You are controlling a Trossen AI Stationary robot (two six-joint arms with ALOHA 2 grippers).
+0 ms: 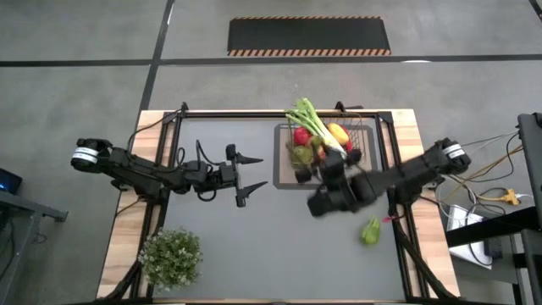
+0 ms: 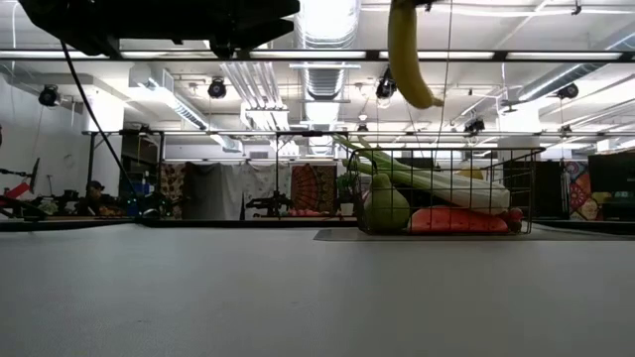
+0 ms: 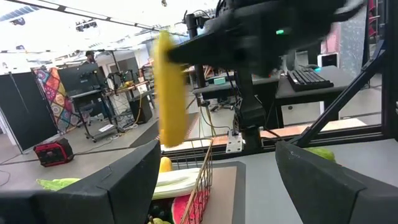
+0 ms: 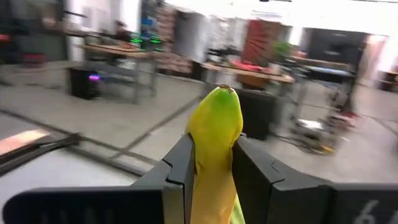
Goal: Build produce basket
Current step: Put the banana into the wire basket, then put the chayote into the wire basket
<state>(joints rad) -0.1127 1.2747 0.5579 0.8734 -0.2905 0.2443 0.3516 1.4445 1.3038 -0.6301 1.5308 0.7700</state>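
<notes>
Right gripper (image 4: 211,180) clamped on banana (image 4: 214,149) at centre right of high view, hanging above wire basket (image 2: 442,193) of produce (image 2: 437,203), left gripper (image 1: 252,175) spread wide at centre, green pepper (image 1: 370,231) lower right.

Pretty sure I'm driving this thing in a robotics lab or open workshop hall, not anybody's home. From the low view I see exposed round ductwork (image 2: 319,74) and rows of strip lights (image 2: 298,55) on an open ceiling. My left wrist view shows a workbench with a keyboard (image 3: 309,75) and a rolling cart (image 3: 99,121) loaded with gear. There's a colourful patterned hanging (image 2: 314,186) on the back wall. Looking down from above, I see bare grey concrete with a hazard-striped floor mat (image 1: 309,36) and loose cables (image 1: 491,193) beside the table (image 1: 127,216).
</notes>
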